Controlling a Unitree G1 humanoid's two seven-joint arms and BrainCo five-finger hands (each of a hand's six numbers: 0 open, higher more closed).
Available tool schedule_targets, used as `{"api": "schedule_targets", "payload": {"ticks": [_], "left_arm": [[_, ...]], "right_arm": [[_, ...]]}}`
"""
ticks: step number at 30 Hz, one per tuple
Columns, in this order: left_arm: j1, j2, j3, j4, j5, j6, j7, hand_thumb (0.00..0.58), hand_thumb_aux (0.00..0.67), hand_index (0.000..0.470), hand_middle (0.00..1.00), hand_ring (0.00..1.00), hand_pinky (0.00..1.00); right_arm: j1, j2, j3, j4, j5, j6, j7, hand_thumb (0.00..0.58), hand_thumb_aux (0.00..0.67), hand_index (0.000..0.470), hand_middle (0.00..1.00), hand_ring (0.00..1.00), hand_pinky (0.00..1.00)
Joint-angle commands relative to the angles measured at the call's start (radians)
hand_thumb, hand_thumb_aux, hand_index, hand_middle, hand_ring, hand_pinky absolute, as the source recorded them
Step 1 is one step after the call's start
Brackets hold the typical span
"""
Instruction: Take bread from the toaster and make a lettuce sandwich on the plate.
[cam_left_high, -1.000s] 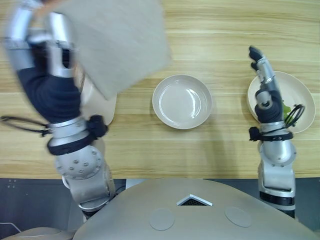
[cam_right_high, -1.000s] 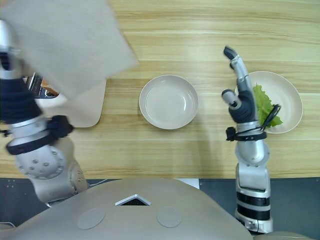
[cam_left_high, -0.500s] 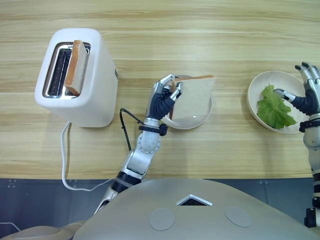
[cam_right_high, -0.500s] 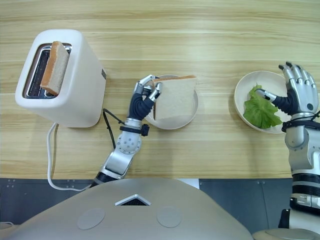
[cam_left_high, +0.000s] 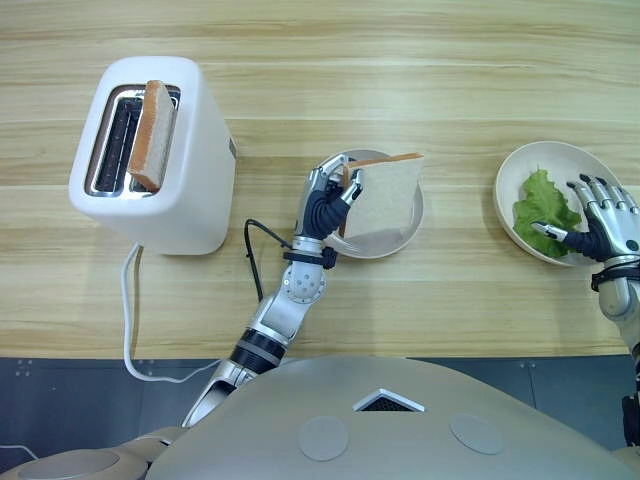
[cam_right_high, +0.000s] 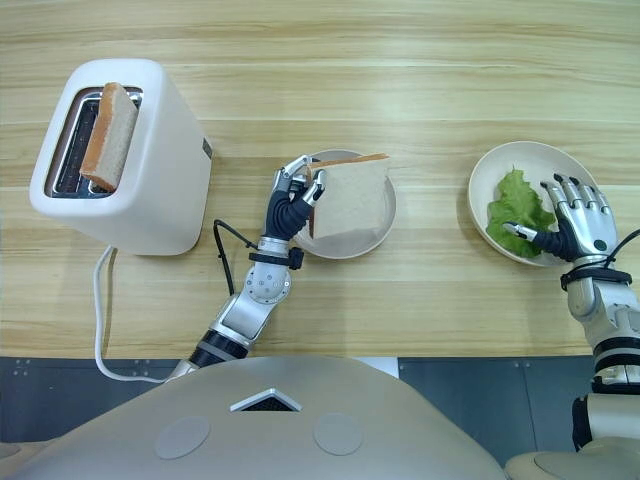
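Gripping the bread slice (cam_left_high: 385, 200) by its left edge in the left robot hand (cam_left_high: 328, 195), tilted just over the plate (cam_left_high: 375, 248), with the right robot hand (cam_left_high: 600, 215) spread open at the near rim of the bowl (cam_left_high: 530, 155), lettuce (cam_left_high: 540, 200) just to its left.

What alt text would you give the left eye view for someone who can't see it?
The robot's left hand holds a slice of bread tilted over the middle plate. Its right hand is open beside lettuce in another dish, and a second slice stands in the toaster.
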Motion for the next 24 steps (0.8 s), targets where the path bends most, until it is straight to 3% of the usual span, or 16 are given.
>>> {"api": "schedule_targets", "payload": {"ticks": [1,2,4,5,6,7,10,24], "left_arm": [[-0.015,-0.041,0.000,-0.019,0.034,0.019,0.011,0.571,0.589,0.413,1.00,1.00,1.00],[-0.011,-0.036,0.003,-0.032,0.035,0.025,0.007,0.505,0.428,0.300,1.00,1.00,1.00],[-0.007,-0.026,0.013,-0.058,0.041,0.040,-0.002,0.371,0.268,0.188,1.00,1.00,1.00],[-0.008,-0.023,0.018,-0.067,0.041,0.048,-0.006,0.209,0.134,0.094,1.00,1.00,1.00],[-0.009,-0.020,0.022,-0.077,0.046,0.055,-0.008,0.071,0.042,0.029,1.00,1.00,1.00],[-0.008,-0.018,0.026,-0.089,0.048,0.063,-0.012,0.000,0.000,0.000,1.00,1.00,1.00],[-0.001,-0.008,0.038,-0.146,0.071,0.091,-0.023,0.000,0.000,0.000,0.91,0.91,0.91],[0.054,0.008,0.174,-0.690,0.179,0.234,-0.113,0.000,0.000,0.000,0.80,0.80,0.80]], "right_arm": [[-0.024,-0.020,0.047,0.035,0.001,-0.024,-0.021,0.580,0.670,0.470,0.00,0.00,0.00],[-0.025,-0.022,0.056,0.038,0.002,-0.028,-0.026,0.580,0.670,0.470,0.00,0.00,0.00],[-0.028,-0.024,0.069,0.040,0.008,-0.039,-0.034,0.580,0.670,0.470,0.00,0.00,0.00],[-0.031,-0.024,0.075,0.040,0.011,-0.043,-0.038,0.580,0.670,0.470,0.00,0.00,0.00],[-0.033,-0.024,0.081,0.040,0.014,-0.047,-0.041,0.580,0.670,0.470,0.00,0.00,0.00],[-0.035,-0.024,0.086,0.039,0.017,-0.051,-0.043,0.580,0.670,0.470,0.00,0.00,0.00],[-0.041,-0.024,0.100,0.033,0.027,-0.057,-0.050,0.580,0.670,0.470,0.00,0.00,0.00],[-0.056,-0.022,0.125,0.021,0.051,-0.066,-0.053,0.580,0.670,0.470,0.00,0.00,0.00]]}}
